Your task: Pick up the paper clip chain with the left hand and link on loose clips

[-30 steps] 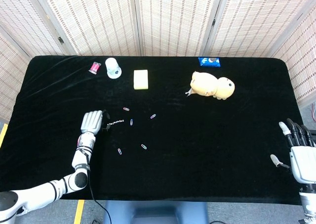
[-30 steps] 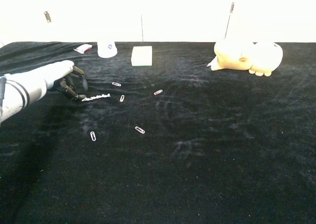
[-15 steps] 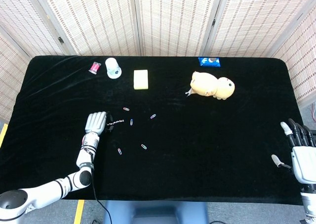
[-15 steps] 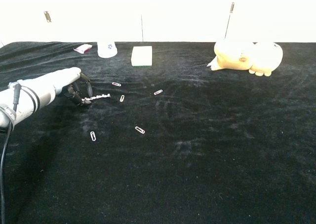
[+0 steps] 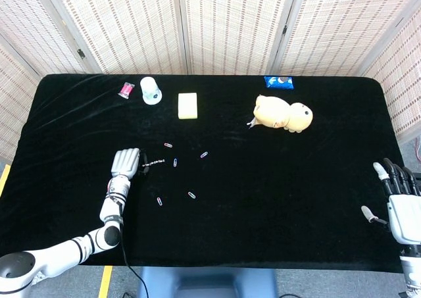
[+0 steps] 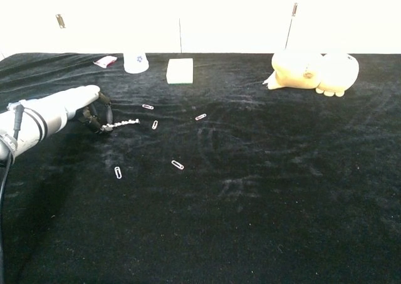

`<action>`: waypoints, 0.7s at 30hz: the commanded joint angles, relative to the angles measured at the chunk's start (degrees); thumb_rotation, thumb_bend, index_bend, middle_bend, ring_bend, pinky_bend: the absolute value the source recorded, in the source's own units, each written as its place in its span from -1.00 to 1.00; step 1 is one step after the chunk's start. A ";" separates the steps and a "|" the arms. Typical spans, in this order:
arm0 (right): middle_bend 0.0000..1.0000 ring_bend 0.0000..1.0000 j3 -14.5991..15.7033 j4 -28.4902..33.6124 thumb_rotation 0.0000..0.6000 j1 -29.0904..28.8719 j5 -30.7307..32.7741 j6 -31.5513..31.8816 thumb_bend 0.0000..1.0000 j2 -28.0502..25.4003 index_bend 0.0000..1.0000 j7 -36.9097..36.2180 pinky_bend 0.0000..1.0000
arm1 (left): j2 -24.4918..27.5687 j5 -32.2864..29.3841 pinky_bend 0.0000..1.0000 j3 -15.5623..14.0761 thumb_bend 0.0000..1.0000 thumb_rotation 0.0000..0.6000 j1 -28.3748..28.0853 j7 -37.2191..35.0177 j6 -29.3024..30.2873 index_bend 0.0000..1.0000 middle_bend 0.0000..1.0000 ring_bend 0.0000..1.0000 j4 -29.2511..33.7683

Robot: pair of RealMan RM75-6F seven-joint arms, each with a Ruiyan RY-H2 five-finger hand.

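My left hand (image 6: pixel 80 108) has lowered a little; its fingers (image 6: pixel 103 113) now pinch the chain (image 6: pixel 125 123) end. Lifting comes next. My right hand (image 5: pixel 396 196) waits open, far from the chain.

Left hand (image 6: pixel 78 105) fingers (image 6: pixel 103 118) now pinching chain (image 6: pixel 125 123)

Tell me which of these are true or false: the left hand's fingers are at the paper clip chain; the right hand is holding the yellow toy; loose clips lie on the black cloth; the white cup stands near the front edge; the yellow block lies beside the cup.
1. The left hand has its fingers at one end of the silver paper clip chain. True.
2. The right hand holds the yellow plush toy. False: it is apart from the toy, holding nothing.
3. Loose paper clips lie on the black tablecloth. True.
4. The white paper cup stands near the front edge. False: it is at the back.
5. The pale yellow rectangular block lies beside the cup. True.
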State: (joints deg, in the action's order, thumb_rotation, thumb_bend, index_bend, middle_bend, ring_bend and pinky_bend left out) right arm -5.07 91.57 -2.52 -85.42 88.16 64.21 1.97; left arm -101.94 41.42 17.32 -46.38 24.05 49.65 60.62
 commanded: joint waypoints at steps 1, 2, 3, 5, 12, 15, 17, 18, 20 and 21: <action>-1.00 -1.00 0.03 0.03 1.00 -0.03 -0.02 -0.08 -0.54 0.02 -1.00 0.12 -1.00 | 0.17 -0.35 1.00 -0.10 -0.20 1.00 0.00 0.24 -0.27 0.09 1.00 1.00 0.02; -1.00 -1.00 0.04 0.06 1.00 -0.04 -0.05 -0.08 -0.53 0.03 -1.00 0.16 -1.00 | 0.21 -0.40 1.00 -0.11 -0.20 1.00 0.00 0.24 -0.33 0.09 1.00 1.00 0.05; -1.00 -1.00 0.04 0.06 1.00 -0.03 -0.07 -0.06 -0.54 0.05 -1.00 0.21 -1.00 | 0.24 -0.45 1.00 -0.14 -0.20 1.00 0.00 0.24 -0.41 0.09 1.00 1.00 0.10; -1.00 -1.00 0.04 0.07 1.00 -0.01 -0.07 -0.01 -0.53 0.09 -1.00 0.26 -1.00 | 0.25 -0.38 1.00 -0.13 -0.18 1.00 -0.01 0.11 -0.40 0.11 1.00 1.00 0.14; -1.00 -1.00 -0.03 0.06 1.00 0.00 0.01 0.00 -0.53 0.11 -1.00 0.29 -1.00 | -0.43 0.91 1.00 -0.11 0.05 1.00 -0.11 -1.22 -0.21 0.35 1.00 1.00 -1.20; -1.00 -1.00 -0.04 0.05 1.00 -0.03 0.09 -0.10 -0.53 0.13 -1.00 0.33 -1.00 | -0.64 1.71 1.00 -0.16 0.12 1.00 -0.06 -1.83 0.00 0.41 1.00 1.00 -1.79; -1.00 -1.00 -0.08 0.05 1.00 -0.05 0.15 -0.15 -0.53 0.15 -1.00 0.37 -1.00 | -0.54 2.18 1.00 -0.17 0.13 1.00 0.02 -2.13 0.17 0.45 1.00 1.00 -1.93; -1.00 -1.00 -0.09 0.05 1.00 -0.06 0.19 -0.17 -0.54 0.15 -1.00 0.41 -1.00 | -0.34 2.48 1.00 -0.11 0.13 1.00 0.12 -2.42 0.31 0.47 1.00 1.00 -1.81; -1.00 -1.00 -0.13 0.01 1.00 -0.08 0.27 -0.23 -0.54 0.17 -1.00 0.43 -1.00 | 0.26 3.07 1.00 -0.09 0.14 1.00 0.38 -2.73 0.77 0.49 1.00 1.00 -1.28; -1.00 -1.00 -0.16 0.00 1.00 -0.13 0.35 -0.32 -0.54 0.20 -1.00 0.47 -1.00 | 0.82 3.54 1.00 -0.08 0.15 1.00 0.62 -2.90 1.30 0.49 1.00 1.00 -0.63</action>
State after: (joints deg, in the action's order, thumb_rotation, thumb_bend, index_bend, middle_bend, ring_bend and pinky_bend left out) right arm -5.21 91.58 -2.63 -85.09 87.86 64.40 2.43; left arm -101.54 44.58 17.22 -45.99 21.34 50.56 59.54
